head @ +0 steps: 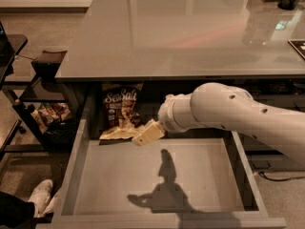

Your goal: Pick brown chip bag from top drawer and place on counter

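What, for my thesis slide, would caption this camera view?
The gripper beside the brown chip bag at the back of the open top drawer, below the counter.

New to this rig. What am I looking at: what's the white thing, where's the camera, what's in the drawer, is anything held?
The big white shape is the robot's single arm, reaching in from the right. The cream piece at its tip is the end effector, the part that does the grasping. There is only one camera. Where it is mounted isn't known, but it looks down over the open top drawer toward the glossy grey counter above it. Only one item shows in the drawer: the brown chip bag, at the back left, partly under the counter's edge. The end effector sits at the bag's lower right corner. It is open and not gripping the bag; whether it touches the bag can't be made out. The dark patch on the drawer floor is the arm's shadow. To the left, outside the drawer, are small snack packets.
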You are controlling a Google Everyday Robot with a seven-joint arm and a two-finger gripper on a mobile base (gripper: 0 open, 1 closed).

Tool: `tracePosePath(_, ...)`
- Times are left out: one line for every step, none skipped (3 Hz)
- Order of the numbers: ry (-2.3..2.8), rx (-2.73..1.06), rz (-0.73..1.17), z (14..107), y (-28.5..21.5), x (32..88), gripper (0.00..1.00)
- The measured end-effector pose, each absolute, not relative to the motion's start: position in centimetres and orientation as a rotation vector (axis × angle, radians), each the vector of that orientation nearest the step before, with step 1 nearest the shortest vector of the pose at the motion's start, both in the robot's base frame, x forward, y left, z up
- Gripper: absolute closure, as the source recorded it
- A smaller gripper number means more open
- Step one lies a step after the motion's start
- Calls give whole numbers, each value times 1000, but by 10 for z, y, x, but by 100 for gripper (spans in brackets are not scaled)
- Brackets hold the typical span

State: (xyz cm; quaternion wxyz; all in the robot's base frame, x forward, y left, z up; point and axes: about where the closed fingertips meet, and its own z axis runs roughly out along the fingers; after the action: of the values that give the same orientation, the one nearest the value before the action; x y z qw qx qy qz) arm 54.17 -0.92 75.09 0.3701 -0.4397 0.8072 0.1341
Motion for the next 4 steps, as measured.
tracePosePath(2071, -1129, 343, 751, -9, 542, 0)
tracePosePath(2058, -1108, 369, 745, -1, 543, 0)
tracePosePath(2054, -1062, 401, 717, 21, 556, 0)
tracePosePath(2038, -990, 397, 696, 45, 582, 0)
